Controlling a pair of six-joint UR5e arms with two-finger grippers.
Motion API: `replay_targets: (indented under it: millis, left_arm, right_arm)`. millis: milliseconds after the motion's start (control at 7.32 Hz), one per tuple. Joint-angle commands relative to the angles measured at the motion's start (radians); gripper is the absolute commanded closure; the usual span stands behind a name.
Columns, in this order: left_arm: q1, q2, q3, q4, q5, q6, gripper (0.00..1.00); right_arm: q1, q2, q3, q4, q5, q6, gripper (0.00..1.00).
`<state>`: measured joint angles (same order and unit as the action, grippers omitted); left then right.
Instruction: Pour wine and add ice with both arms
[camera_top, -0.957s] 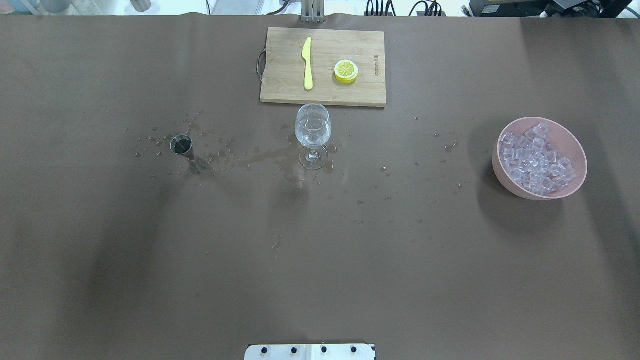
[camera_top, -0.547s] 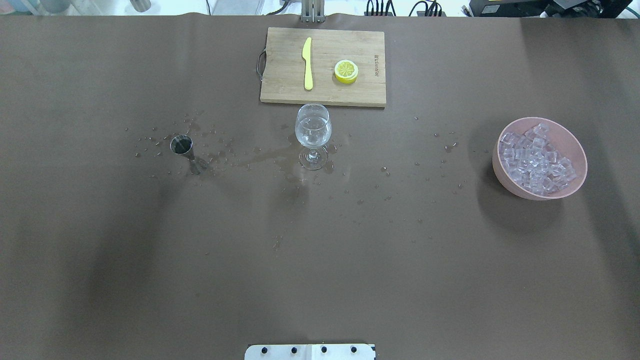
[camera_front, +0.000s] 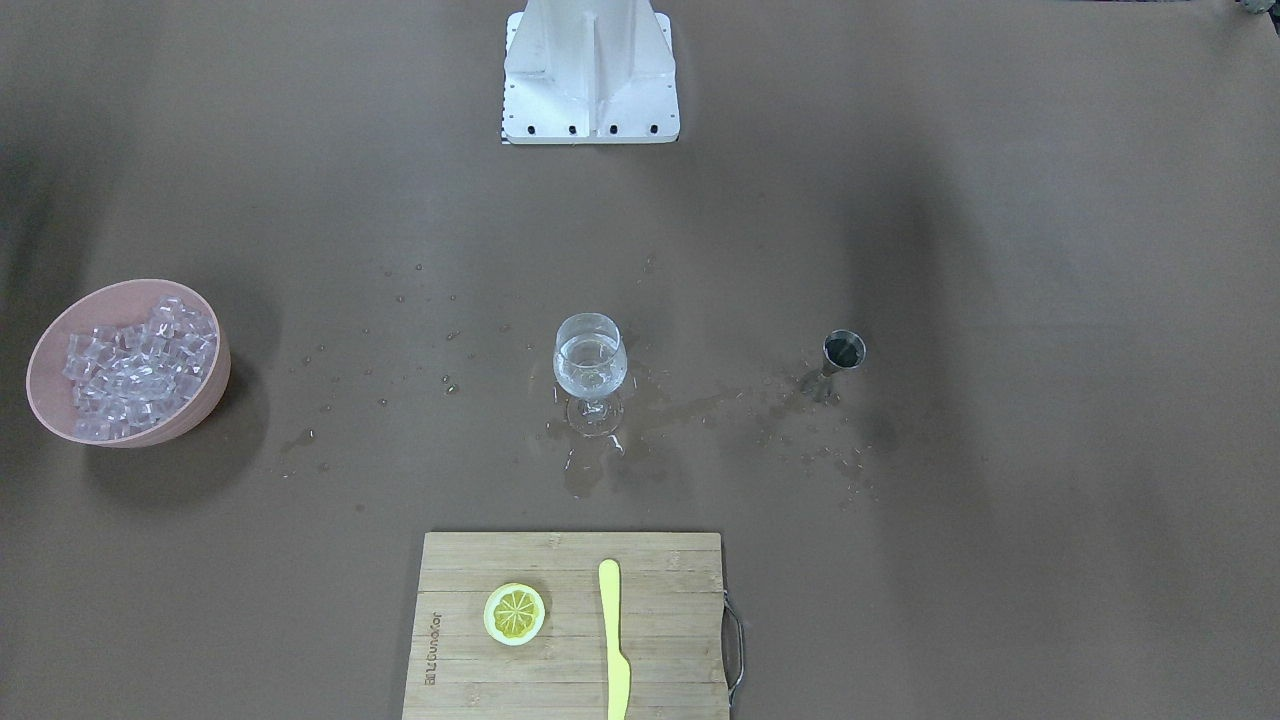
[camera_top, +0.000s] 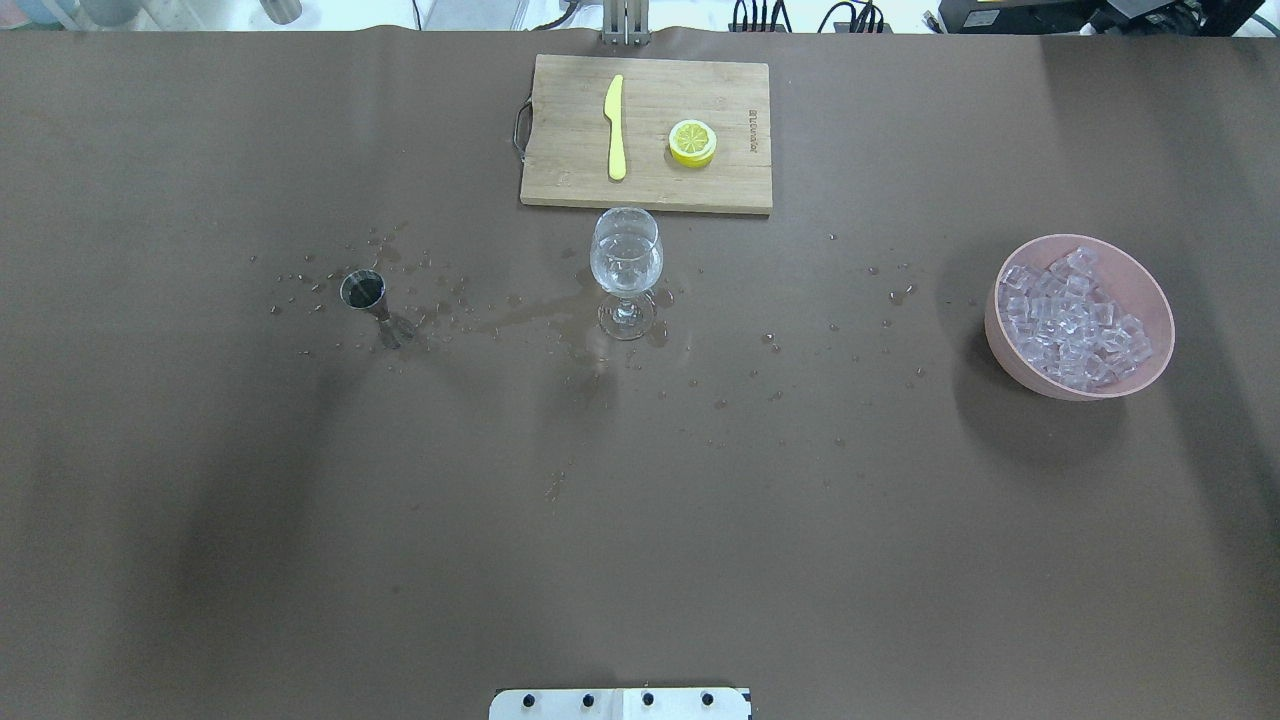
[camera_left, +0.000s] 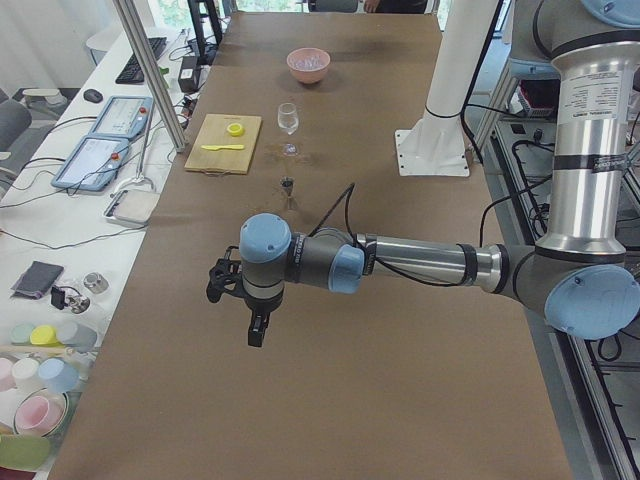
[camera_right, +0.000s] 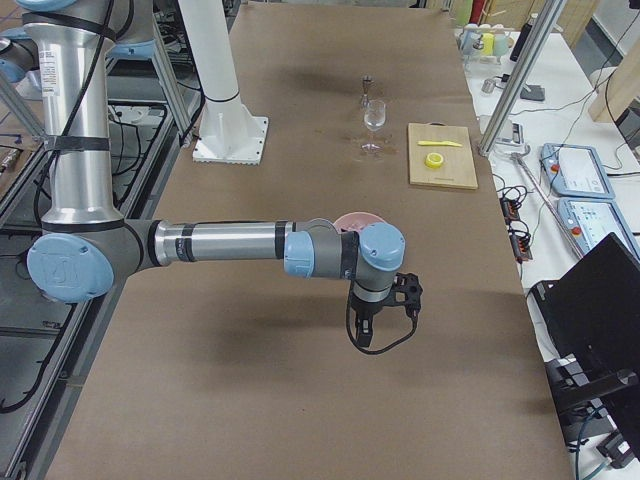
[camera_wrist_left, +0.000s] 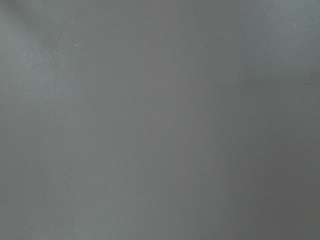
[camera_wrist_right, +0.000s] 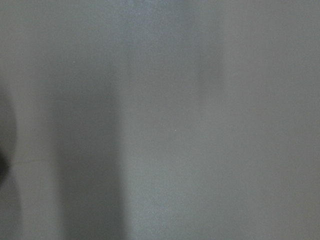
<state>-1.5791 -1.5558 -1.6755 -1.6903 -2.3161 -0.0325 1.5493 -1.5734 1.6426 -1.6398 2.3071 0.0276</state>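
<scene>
Brown paper covers the bench (camera_top: 640, 520), seen from above and from both ends. The left arm (camera_left: 420, 265) reaches out level over a bare stretch of it. The left fingers (camera_left: 256, 330) point straight down, clear of the surface. Whether they are apart or together I cannot tell from this side angle.

Well beyond those fingers, farther along the bench, a small metal jigger (camera_top: 363, 290) stands upright. Droplets and a wet smear (camera_top: 540, 315) lie around it. Farther again from the left fingers stands a stemmed glass (camera_top: 626, 262), upright. The wine (camera_top: 625, 272) is a small clear pool inside it.

The right arm (camera_right: 220, 243) stretches out from the opposite side. The right fingers (camera_right: 363, 333) hang pointing down above the bench. Their spacing cannot be told either.

Near those fingers, just behind the right wrist, sits a pink bowl (camera_top: 1005, 350), partly hidden by the arm in the side view. It holds the ice (camera_top: 1075, 318), a glistening heap of clear cubes.

The glass stands well away from the right fingers too, between the two sets of fingers. Past the glass, on the side away from the robot, lies a wooden cutting board (camera_top: 560, 170). On it are a yellow knife (camera_top: 615, 125) and a lemon slice (camera_top: 692, 141), lying apart from each other.

Both wrist cameras show only a blurred grey-brown surface.
</scene>
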Motion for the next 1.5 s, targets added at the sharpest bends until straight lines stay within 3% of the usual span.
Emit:
replay_targets:
  millis: [0,957,1366]
  left_arm:
    - [0.02,-0.016,0.0,-0.038,0.0,0.0,0.02]
    - [0.056,-0.082,-0.058,-0.028,0.009,-0.007,0.02]
    - [0.146,-0.133,-0.146,-0.026,0.01,-0.307,0.02]
  right_arm:
    - [0.0,0.001,0.0,0.0,0.0,0.0,0.0]
    - [0.0,-0.002,0.0,0.0,0.0,0.0,0.0]
    - [0.0,0.0,-0.001,-0.003,-0.009,-0.003,0.0]
